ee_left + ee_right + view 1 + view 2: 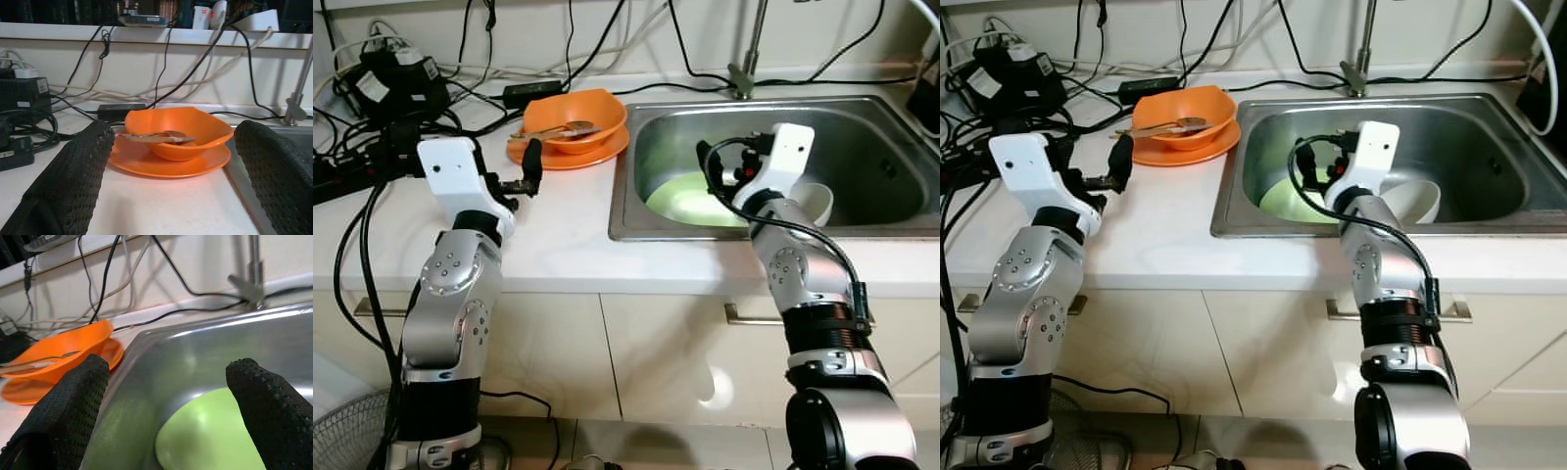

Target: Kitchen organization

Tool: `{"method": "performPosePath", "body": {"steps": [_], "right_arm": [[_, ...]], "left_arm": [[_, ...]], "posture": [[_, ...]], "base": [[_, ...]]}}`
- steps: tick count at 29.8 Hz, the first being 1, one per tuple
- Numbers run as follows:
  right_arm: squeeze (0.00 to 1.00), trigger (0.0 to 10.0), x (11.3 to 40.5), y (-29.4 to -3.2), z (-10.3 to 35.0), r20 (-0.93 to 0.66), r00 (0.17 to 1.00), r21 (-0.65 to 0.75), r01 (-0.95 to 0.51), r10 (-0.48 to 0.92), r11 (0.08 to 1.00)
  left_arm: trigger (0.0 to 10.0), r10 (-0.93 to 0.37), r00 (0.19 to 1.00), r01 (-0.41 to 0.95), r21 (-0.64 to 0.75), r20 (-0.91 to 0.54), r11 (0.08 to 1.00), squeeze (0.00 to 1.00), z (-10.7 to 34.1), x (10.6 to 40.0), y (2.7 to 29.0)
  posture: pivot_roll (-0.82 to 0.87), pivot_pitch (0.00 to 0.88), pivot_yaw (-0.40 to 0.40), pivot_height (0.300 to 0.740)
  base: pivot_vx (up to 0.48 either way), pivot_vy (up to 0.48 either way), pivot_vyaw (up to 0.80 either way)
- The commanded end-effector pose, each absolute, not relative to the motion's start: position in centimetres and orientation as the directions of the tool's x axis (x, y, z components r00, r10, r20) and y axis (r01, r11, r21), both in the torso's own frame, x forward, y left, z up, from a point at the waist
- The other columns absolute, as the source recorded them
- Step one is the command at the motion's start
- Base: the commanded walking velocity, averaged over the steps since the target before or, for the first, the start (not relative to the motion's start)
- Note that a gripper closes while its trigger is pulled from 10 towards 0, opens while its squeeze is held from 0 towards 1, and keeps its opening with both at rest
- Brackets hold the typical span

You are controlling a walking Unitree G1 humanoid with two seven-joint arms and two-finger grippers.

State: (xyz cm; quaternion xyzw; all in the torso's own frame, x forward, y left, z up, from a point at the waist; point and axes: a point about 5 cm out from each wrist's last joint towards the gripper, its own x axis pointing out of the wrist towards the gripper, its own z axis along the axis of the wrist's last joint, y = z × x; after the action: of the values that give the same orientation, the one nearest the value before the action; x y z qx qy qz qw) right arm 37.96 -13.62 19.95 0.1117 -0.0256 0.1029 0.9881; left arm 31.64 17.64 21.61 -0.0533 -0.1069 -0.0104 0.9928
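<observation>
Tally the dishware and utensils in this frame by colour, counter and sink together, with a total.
Orange: 2, the orange bowl stacked on the orange plate, both on the counter.
Green: 1, the green plate lying in the sink.
White: 1, the white bowl in the sink, partly behind the right arm.
Wood-coloured: 2, two utensils resting in the orange bowl.
Total: 6

Plenty of bare white surface (558, 230) is left open between the left tool (171, 161) and the orange bowl (576, 119), which is stacked on an orange plate (570, 152) with two utensils (558, 128) laid across it. The back strip is cluttered by cables (460, 83) and a black power brick (401, 83). Inside the sink (636, 137), the floor is mostly taken up by a green plate (215, 435) and a white bowl (815, 201); the faucet (744, 73) is planted at the rear rim.
</observation>
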Motion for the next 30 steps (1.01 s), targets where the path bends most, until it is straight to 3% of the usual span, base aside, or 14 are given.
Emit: {"method": "performPosePath", "body": {"steps": [1, 6, 14, 28, 30], "right_arm": [[0.0, 10.0, 37.7, -13.0, 21.1, 0.124, 0.963, 0.19, -0.258, 0.238, 0.947], [0.0, 10.0, 37.4, -12.9, 20.6, 0.131, 0.954, 0.284, -0.297, 0.27, 0.912], [0.0, 10.0, 37.4, -13.2, 20.6, 0.144, 0.963, 0.201, -0.254, 0.228, 0.946], [0.0, 10.0, 37.3, -13.5, 20.6, 0.141, 0.97, 0.246, -0.226, 0.196, 0.943], [0.0, 10.0, 37.1, -13.7, 22.0, 0.221, 0.96, 0.212, -0.22, 0.173, 0.952]], "left_arm": [[10.0, -0.009, 0.977, 0.029, -0.091, 0.212, 0.995, 0.0, 21.9, 31.9, 17.9], [10.0, -0.029, 0.976, 0.05, -0.089, 0.218, 0.995, 0.0, 22.1, 31.9, 17.4], [10.0, -0.02, 0.981, 0.04, -0.099, 0.192, 0.994, 0.0, 21.9, 32.1, 17.4], [10.0, -0.045, 0.978, 0.063, -0.084, 0.203, 0.994, 0.0, 21.9, 32.1, 16.9], [10.0, -0.075, 0.973, 0.095, -0.083, 0.218, 0.992, 0.0, 22.3, 31.9, 16.5]], "posture": [[0.02, 0.05, 0.123, 0.74], [0.03, 0.053, 0.125, 0.74], [0.02, 0.057, 0.128, 0.74], [0.02, 0.054, 0.13, 0.74], [0.02, 0.054, 0.128, 0.74]], "base": [[0.0, 0.0, 0.0], [0.0, 0.0, 0.0], [0.0, 0.322, 0.0], [0.0, 0.0, 0.0], [0.0, 0.0, 0.0]]}}
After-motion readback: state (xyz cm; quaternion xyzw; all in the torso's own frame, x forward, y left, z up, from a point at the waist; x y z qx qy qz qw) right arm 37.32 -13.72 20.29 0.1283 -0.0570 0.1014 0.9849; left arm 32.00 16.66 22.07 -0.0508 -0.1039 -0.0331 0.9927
